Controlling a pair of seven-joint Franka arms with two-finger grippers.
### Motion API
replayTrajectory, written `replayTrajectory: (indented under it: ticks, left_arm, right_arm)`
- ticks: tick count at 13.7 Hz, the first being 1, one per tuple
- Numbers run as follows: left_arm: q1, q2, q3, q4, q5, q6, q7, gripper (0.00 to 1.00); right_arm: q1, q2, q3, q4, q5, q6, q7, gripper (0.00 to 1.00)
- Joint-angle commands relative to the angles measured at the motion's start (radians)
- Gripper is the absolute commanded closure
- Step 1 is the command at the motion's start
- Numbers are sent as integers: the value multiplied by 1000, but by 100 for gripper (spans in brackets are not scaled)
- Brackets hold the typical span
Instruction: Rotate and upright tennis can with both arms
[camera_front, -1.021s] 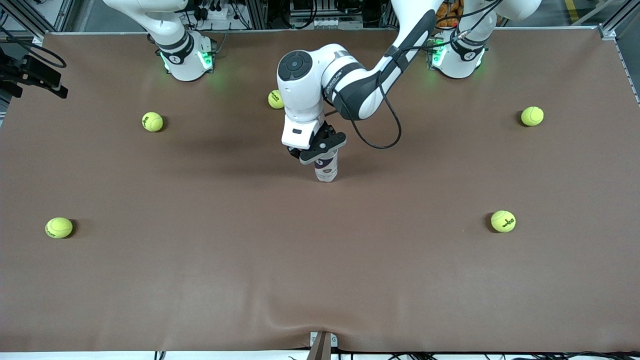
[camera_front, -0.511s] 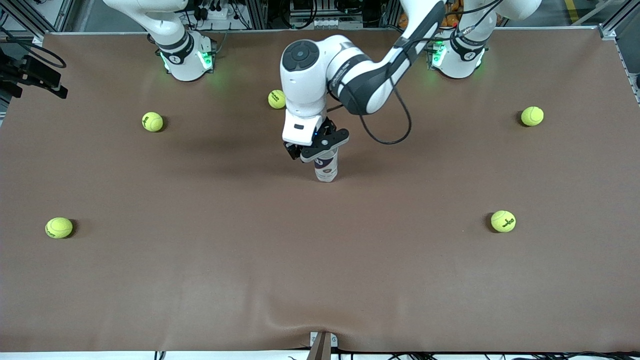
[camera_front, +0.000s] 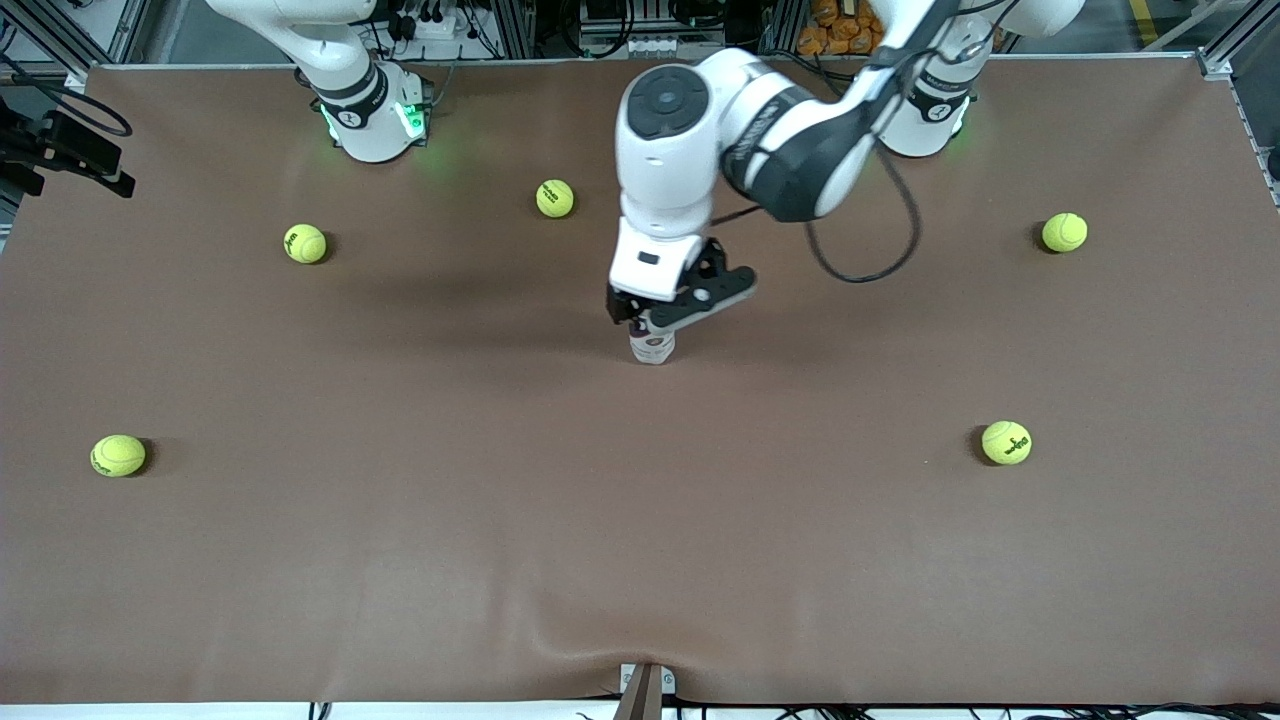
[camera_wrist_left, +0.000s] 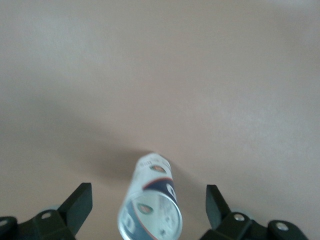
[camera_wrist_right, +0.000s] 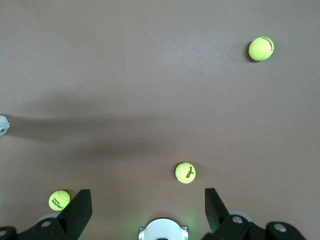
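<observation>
The tennis can (camera_front: 652, 346) stands upright on the brown table near its middle, with its white and dark-blue label showing. My left gripper (camera_front: 672, 312) hangs just over the can's top, open and holding nothing. In the left wrist view the can (camera_wrist_left: 151, 212) rises between the two spread fingers (camera_wrist_left: 80, 200) and touches neither; my left gripper (camera_wrist_left: 147, 192) is well wider than the can. My right gripper (camera_wrist_right: 147, 200) is at the left edge of the front view. In the right wrist view it is open and empty, high over its own green-lit base (camera_wrist_right: 162, 231). The right arm waits.
Several yellow-green tennis balls lie scattered on the table: one (camera_front: 555, 198) between the can and the bases, one (camera_front: 305, 243) and one (camera_front: 118, 455) toward the right arm's end, one (camera_front: 1064, 232) and one (camera_front: 1006, 442) toward the left arm's end.
The left arm has risen and swung toward its own end of the table. Its gripper has come up off the can's upper part. The can stays upright in place.
</observation>
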Motion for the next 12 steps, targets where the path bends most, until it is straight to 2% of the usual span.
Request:
replayTrajectory:
  ticks: [1,9,12]
  left_arm:
    - [62,-58,-1,-10,-19,-28,113,0]
    - [309,-84,-7,-12,-58,-57,458,0]
    - [373,-86,-9,-13,-61,-56,476,0]
  right_arm:
    - [-7,-20,5,-12,-11,6,3,0]
    - [-6,-15,7,-10,-9,17,5,0]
    - [-4,-14,7,-10,-9,21,3,0]
